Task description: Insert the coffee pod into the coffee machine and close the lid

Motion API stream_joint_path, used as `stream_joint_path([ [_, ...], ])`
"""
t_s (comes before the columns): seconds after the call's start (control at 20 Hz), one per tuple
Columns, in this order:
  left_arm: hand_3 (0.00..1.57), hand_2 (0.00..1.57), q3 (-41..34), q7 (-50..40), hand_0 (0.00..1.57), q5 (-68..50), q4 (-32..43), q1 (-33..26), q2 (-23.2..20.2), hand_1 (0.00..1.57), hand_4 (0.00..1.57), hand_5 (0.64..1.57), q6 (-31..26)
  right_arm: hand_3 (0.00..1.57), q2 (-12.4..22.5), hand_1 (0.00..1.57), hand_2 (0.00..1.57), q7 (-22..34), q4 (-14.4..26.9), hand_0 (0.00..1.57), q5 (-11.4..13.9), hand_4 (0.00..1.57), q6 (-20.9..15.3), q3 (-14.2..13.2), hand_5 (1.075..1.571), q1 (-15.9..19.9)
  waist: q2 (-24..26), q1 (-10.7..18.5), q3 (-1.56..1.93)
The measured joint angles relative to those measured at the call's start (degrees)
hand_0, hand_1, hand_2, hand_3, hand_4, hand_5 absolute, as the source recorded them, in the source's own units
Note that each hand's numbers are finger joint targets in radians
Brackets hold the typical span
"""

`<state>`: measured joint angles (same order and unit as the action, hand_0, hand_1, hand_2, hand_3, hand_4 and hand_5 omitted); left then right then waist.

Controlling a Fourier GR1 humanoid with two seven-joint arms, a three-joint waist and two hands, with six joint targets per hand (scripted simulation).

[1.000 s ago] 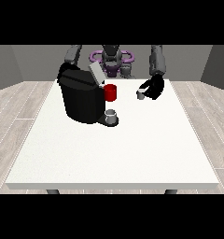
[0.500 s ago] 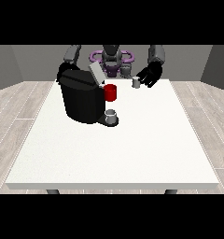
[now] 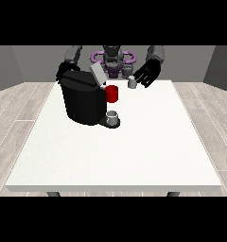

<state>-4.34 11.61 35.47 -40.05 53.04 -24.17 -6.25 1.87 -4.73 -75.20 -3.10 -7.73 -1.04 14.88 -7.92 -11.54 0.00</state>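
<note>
A black coffee machine (image 3: pixel 82 101) stands on the white table (image 3: pixel 134 151) at the view's left, its grey lid (image 3: pixel 97 74) tilted up and open. Its front carries a red part (image 3: pixel 112 93), and a small grey cup (image 3: pixel 112 116) sits on its drip tray below. The hand at the view's right (image 3: pixel 146 74) is raised above the table's far edge, fingers curled round a small grey coffee pod (image 3: pixel 132 83). This pod hangs to the right of the lid, apart from it. The hand at the view's left (image 3: pixel 62 71) sits behind the machine's top, mostly hidden.
The robot's torso with purple rings (image 3: pixel 112 58) is behind the far table edge. Wooden floor surrounds the table. White tabletop stretches in front of and to the right of the machine.
The hand at the view's right has lifted the pod off the table and carried it up and leftwards, closer to the machine's open lid.
</note>
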Motion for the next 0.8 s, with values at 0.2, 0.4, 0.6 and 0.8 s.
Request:
stream_joint_path([
  [0.2, 1.19, 1.25, -1.97, -2.19, 1.21, -1.05, 0.75, 3.93, -1.32, 1.21, 0.49, 1.571, -1.79, 0.00, -0.20, 0.00, 0.00, 1.34, -1.14, 0.00, 0.45, 0.51, -0.13, 0.77, 1.571, 0.70, -0.45, -1.55, 0.00],
  [0.4, 1.26, 1.32, -3.68, -3.14, 1.26, -1.52, 1.65, 7.60, -3.39, 1.26, 0.49, 1.571, -2.47, 0.00, 0.55, 0.00, 0.00, 2.63, -2.96, 0.00, 0.91, 0.51, 0.11, 1.10, 1.571, 2.06, -2.35, -3.69, -0.01],
  [0.6, 1.26, 1.33, -3.71, -3.96, 1.28, -1.28, 1.85, 10.16, -3.18, 1.28, 0.52, 1.571, -2.89, 0.00, 0.23, 0.00, 0.00, 3.02, -3.34, 0.00, 1.60, 0.55, -1.04, 1.04, 1.571, 3.51, -3.69, -4.27, 0.00],
  [0.8, 1.24, 1.30, -3.77, -3.96, 1.26, -0.60, 2.32, 11.21, -3.36, 1.26, 0.49, 1.571, -2.01, 0.00, 0.65, 0.00, 0.00, 3.47, -4.38, 0.00, 2.02, 0.48, -1.39, 0.84, 1.571, 4.04, -4.77, -5.10, 0.00],
])
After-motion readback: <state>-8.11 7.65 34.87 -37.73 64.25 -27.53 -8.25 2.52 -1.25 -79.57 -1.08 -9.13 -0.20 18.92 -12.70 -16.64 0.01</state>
